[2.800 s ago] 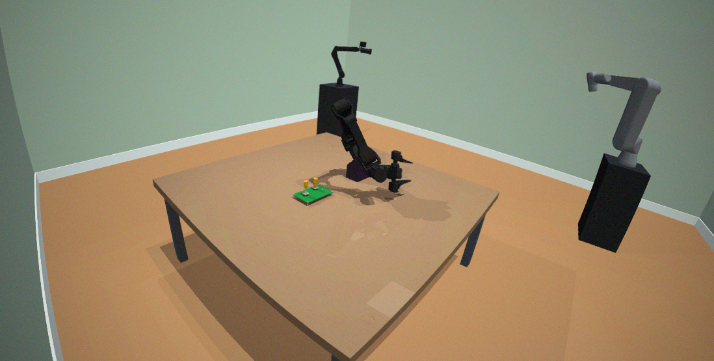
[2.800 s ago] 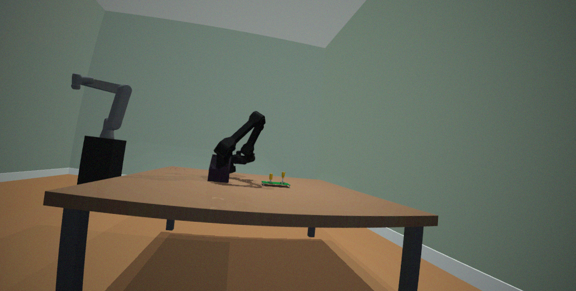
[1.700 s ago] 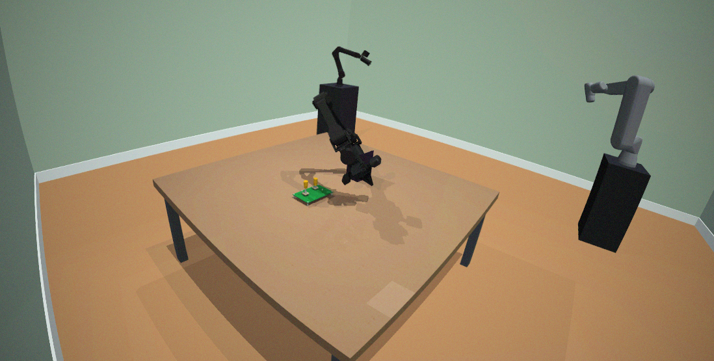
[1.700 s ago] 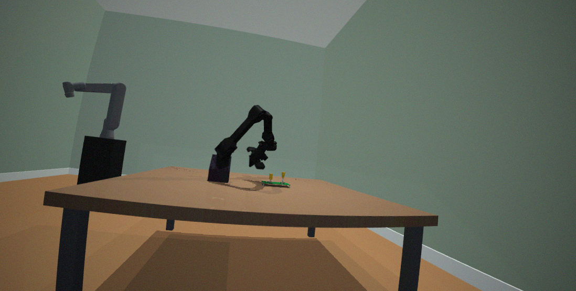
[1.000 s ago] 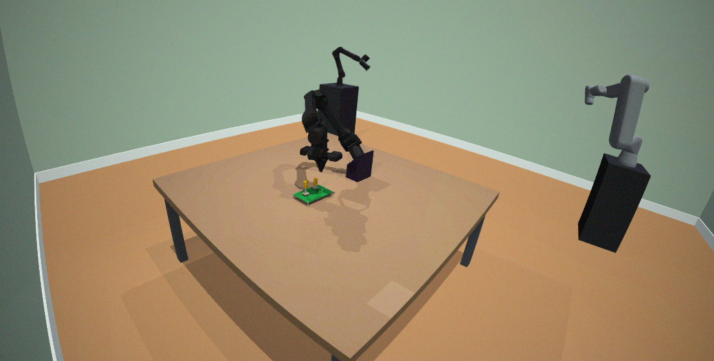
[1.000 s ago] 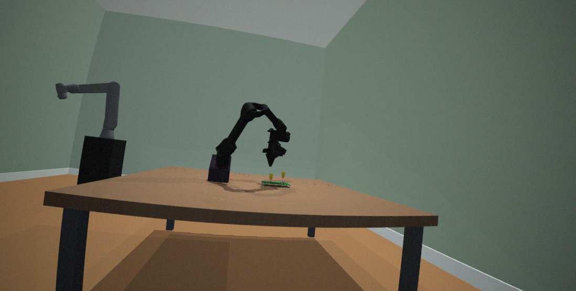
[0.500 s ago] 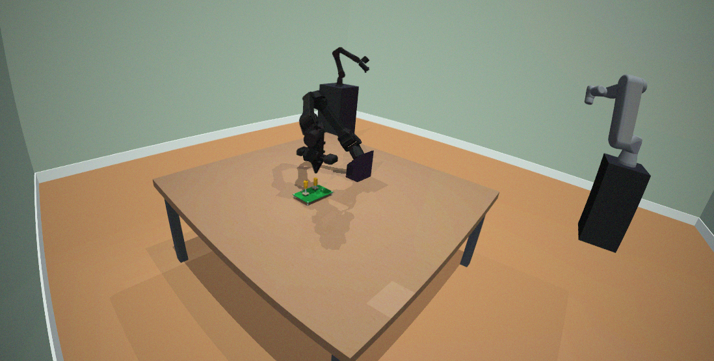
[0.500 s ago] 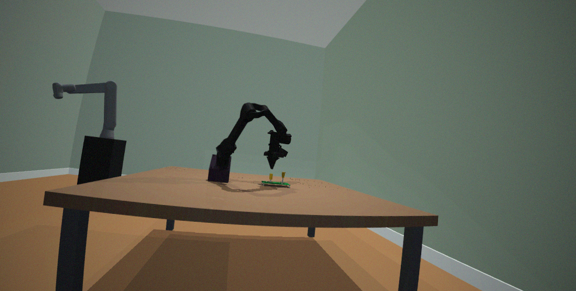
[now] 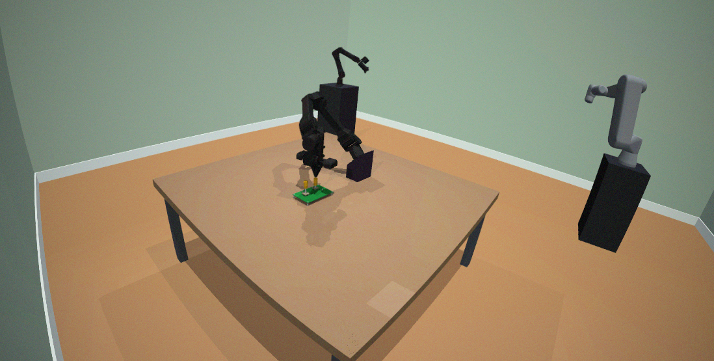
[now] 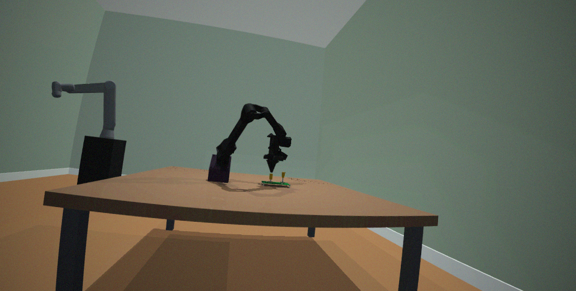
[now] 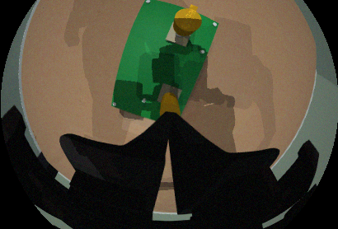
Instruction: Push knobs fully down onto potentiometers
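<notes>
1. The green circuit board (image 9: pixel 322 192) (image 10: pixel 278 183) (image 11: pixel 136 53) stands on the table (image 9: pixel 250 218) (image 10: pixel 242 202) (image 11: pixel 53 58), in front of the arm's dark base block (image 9: pixel 359 168) (image 10: pixel 213 174).
2. Two yellow knobs rise from it: the near knob (image 9: pixel 315 182) (image 10: pixel 270 176) (image 11: pixel 170 105) and the far knob (image 9: pixel 305 185) (image 10: pixel 283 174) (image 11: pixel 187 21), the latter clearly raised on its shaft.
3. The fingers (image 9: pixel 315 169) (image 10: pixel 271 164) are closed tip to tip, gripping nothing, pointing down right over the near knob; whether they touch it, I cannot tell.
4. Beyond the table, a grey arm (image 9: pixel 625 111) (image 10: pixel 109 107) stands on a black pedestal (image 9: pixel 612 203) (image 10: pixel 100 160).

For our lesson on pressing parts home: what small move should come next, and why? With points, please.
Probably ease the gripper (image 9: pixel 315 175) (image 10: pixel 271 171) (image 11: pixel 169 116) straight down: its closed tips hover above the nearer yellow knob (image 9: pixel 315 181) (image 10: pixel 270 176) (image 11: pixel 170 104), which stands off the board (image 9: pixel 313 195) (image 10: pixel 277 183) (image 11: pixel 136 58).
</notes>
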`<state>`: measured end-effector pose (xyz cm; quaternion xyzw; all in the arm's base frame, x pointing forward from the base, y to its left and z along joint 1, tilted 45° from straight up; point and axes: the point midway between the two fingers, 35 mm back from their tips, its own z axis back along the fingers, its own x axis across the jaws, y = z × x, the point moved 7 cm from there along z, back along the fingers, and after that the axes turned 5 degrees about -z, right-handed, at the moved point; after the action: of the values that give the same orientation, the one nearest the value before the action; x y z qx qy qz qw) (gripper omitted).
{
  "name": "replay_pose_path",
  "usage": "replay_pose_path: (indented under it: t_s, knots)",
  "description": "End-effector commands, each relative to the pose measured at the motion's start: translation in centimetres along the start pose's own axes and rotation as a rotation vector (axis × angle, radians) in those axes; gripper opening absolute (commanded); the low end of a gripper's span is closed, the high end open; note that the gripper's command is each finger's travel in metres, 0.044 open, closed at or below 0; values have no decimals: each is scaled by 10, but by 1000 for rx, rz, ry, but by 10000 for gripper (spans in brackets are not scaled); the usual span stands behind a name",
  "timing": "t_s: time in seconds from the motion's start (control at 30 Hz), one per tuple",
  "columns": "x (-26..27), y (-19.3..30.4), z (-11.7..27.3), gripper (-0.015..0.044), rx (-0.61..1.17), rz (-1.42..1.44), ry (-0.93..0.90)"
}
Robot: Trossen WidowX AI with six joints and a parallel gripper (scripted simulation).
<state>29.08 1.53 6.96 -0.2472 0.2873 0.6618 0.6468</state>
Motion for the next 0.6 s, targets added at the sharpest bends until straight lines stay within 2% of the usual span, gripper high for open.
replay_pose_path:
  t_s: [0.0, 0.57]
  knots:
    - [0, 1, -3, 0, 0, 6, 6]
    - [0, 1, -5, 0, 0, 6, 6]
